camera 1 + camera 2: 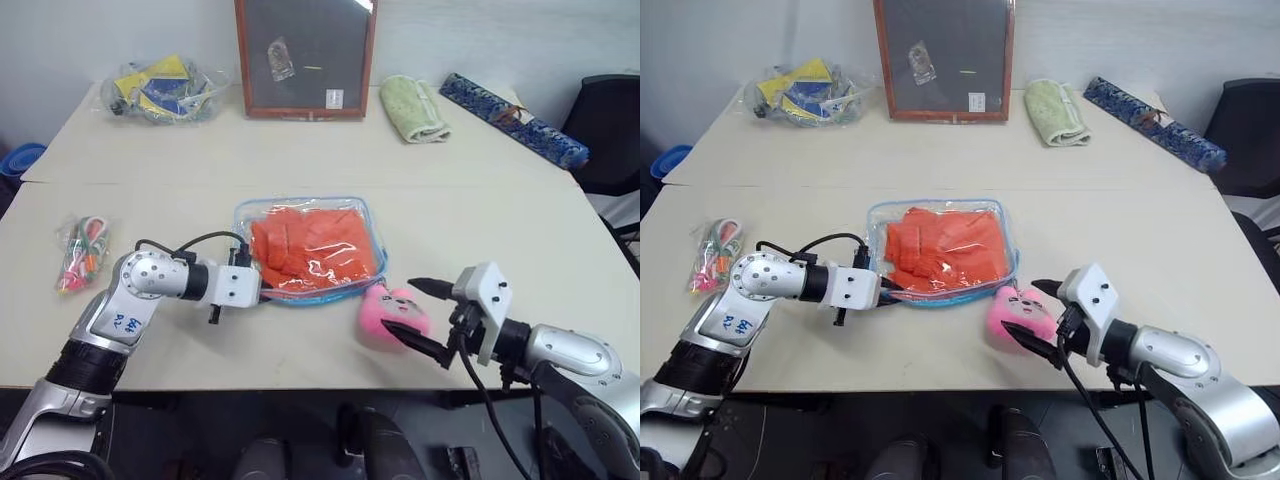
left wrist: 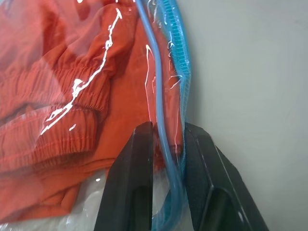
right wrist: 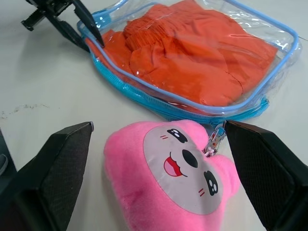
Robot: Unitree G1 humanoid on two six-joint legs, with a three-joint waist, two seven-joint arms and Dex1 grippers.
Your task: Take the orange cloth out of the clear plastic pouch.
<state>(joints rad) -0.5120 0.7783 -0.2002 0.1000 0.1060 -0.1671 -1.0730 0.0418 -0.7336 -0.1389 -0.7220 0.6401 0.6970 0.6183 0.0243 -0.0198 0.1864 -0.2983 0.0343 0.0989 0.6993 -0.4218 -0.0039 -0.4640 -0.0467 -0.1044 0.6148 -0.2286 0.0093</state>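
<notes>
The clear plastic pouch, edged in light blue, lies flat in the middle of the table with the folded orange cloth inside it. My left gripper is at the pouch's near left corner, shut on the blue edging. In the left wrist view its fingers pinch the edging with orange fabric just behind. A pink plush charm hangs off the pouch's near right corner by a small clip. My right gripper is open, one finger on either side of the charm.
At the back stand a framed dark board, a bag of yellow and blue items, a pale green towel and a blue patterned roll. A small packet of colourful bits lies at the left. A black chair is at the right.
</notes>
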